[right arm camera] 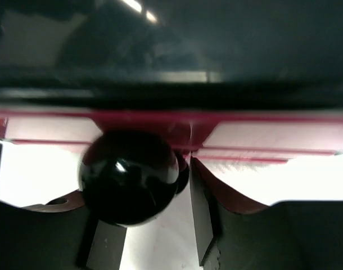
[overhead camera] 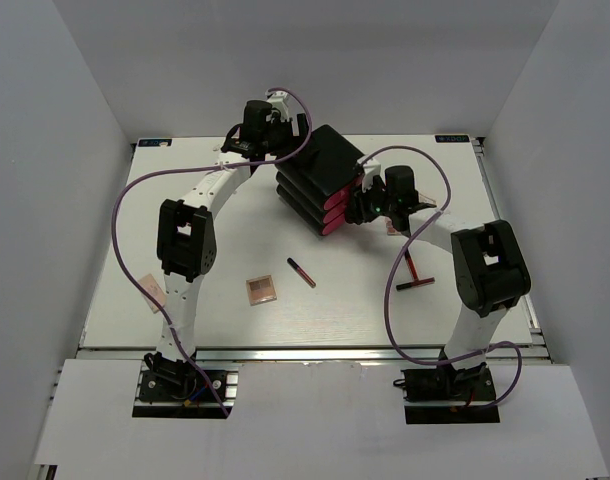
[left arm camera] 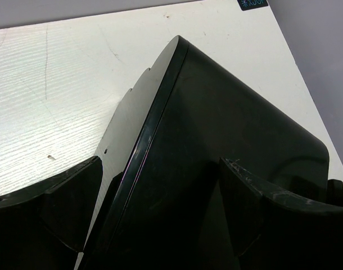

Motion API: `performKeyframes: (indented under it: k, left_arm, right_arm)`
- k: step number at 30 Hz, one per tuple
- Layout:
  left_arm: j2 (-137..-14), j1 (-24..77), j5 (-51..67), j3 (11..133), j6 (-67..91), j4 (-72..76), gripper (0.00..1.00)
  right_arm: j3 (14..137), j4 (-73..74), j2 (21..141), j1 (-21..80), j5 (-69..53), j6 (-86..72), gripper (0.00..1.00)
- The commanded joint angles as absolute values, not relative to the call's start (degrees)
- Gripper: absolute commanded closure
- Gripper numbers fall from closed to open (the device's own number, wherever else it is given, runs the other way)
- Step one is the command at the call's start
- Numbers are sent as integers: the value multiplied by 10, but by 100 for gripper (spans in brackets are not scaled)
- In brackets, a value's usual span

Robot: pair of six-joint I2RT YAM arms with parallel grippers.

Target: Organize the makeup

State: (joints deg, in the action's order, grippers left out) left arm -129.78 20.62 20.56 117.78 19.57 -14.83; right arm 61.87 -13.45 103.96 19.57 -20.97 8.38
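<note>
A black-and-red stick (overhead camera: 301, 272) and a pinkish-brown palette (overhead camera: 262, 290) lie on the table in front of the black three-drawer box (overhead camera: 320, 178). Two more red-and-black sticks (overhead camera: 415, 275) lie crossed by the right arm. A second palette (overhead camera: 153, 290) shows beside the left arm. My left gripper (overhead camera: 270, 125) is at the box's back, and in the left wrist view (left arm camera: 160, 163) it is open and straddles the box's top corner (left arm camera: 216, 129). My right gripper (overhead camera: 368, 207) is at the pink drawer fronts (right arm camera: 261, 132). It is closing, with a round black knob (right arm camera: 129, 177) between its fingers (right arm camera: 202, 225).
The box sits turned at an angle at the back of the white table (overhead camera: 235, 240), with its fronts facing the near right. Purple cables loop above both arms. White walls close in the table on three sides. A small pinkish item (overhead camera: 393, 228) lies under my right wrist.
</note>
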Motion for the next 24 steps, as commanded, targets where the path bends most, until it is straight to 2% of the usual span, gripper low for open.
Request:
performKeyframes:
  k: [1,3,5,8,9,12,13,16,19,24]
  left_arm:
    - [-1297,212,212,1169,200,-178,8]
    - [-1297,211,211,1168,200,-177,8]
    - [-1296,211,211,1166,200,-177,8]
    - [-1297,211,210,1165,199,-178,8]
    - [-1296,211,210,1165,199,-178,8]
    - [-1296,210,210,1166,199,-180,8]
    - [-1296,209,208,1166,200,-179,8]
    - [-1295,209,206,1166,202,-177,8]
    - [-1294,206,202,1166,202,-176,8]
    - [-1292,199,196,1165,202,-173,8]
  right_arm:
    - [633,-189,1024,194,-223,78,52]
    - [621,-200,1009,194,-229,87,51]
    - [613,-203,1006,194,-231,93,43]
    - [617,-205,1013,195,-236,97,41]
    - [620,-205,1019,194,-237,97,43]
    - [628,-203,1020,195,-246,96,62]
    - [627,-200,1017,195,-251,100,72]
    - [607,-194,996,194,-259,118,85]
    - [562,-184,956,190,-272,134,91]
    - [453,-158,860,189,-292,149,92]
